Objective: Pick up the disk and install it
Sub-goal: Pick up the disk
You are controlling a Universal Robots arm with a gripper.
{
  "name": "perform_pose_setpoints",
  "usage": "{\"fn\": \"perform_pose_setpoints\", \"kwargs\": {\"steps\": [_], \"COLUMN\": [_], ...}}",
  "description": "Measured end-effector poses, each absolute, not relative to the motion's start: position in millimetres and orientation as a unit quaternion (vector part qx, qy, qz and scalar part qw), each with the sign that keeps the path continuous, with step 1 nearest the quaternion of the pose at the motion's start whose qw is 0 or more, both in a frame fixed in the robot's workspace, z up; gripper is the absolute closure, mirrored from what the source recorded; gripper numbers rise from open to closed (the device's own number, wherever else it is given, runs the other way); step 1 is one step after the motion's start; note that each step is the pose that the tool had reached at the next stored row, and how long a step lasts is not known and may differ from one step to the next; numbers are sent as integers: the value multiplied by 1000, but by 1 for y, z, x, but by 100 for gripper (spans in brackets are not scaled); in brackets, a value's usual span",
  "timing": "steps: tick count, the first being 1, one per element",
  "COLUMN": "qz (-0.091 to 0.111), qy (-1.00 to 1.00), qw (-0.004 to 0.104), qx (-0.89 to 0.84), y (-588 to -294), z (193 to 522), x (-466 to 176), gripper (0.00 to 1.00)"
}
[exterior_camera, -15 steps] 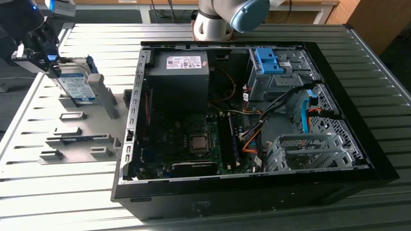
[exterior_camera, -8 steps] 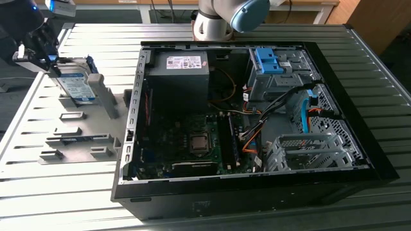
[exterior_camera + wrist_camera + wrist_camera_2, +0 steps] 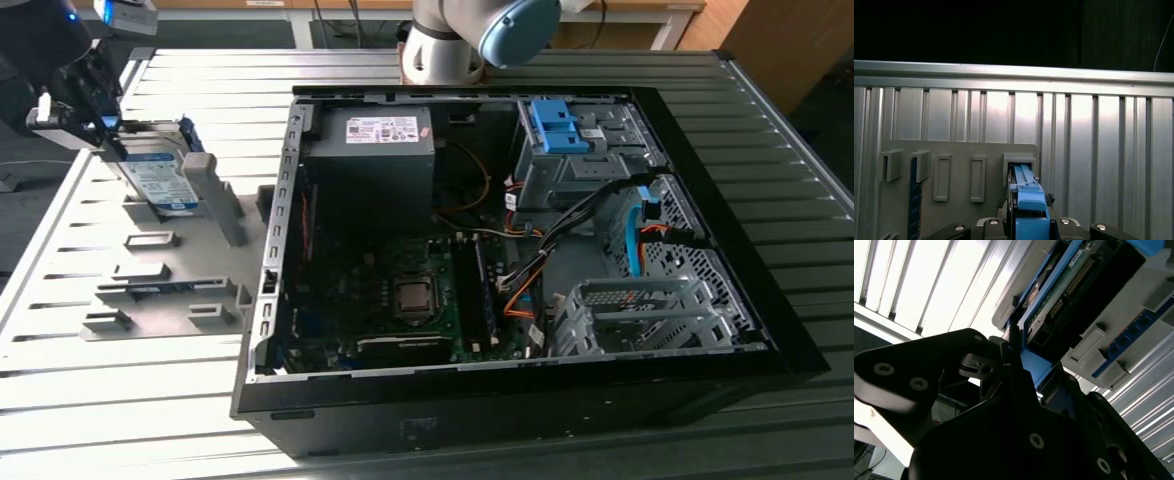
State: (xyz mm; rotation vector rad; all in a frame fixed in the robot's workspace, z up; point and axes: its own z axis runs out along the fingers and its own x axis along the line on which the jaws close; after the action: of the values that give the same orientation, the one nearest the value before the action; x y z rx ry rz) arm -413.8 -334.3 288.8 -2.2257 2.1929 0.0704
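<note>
Disk (image 3: 158,180): silver drive, white-and-blue label, blue carrier frame. Stands on edge, slightly tilted, in slot of grey rack (image 3: 200,295) on slatted metal table (image 3: 774,120), at exterior view's left. Well apart from open computer case (image 3: 747,300).

Gripper (image 3: 94,125): at disk's upper end, fingers (image 3: 1010,352) clamped on blue frame edge, one each side. In first wrist view, frame (image 3: 1030,202) runs out from rack slot.

Case interior: grey box with white sticker (image 3: 374,140), bare blue bracket (image 3: 554,125).
</note>
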Motion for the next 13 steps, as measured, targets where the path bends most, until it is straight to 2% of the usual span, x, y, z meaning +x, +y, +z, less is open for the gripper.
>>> {"fn": "perform_pose_setpoints", "kwargs": {"steps": [13], "qz": [22], "qy": [702], "qw": [8], "qx": [-712], "y": [-334], "z": [291], "x": [-414], "gripper": [63]}}
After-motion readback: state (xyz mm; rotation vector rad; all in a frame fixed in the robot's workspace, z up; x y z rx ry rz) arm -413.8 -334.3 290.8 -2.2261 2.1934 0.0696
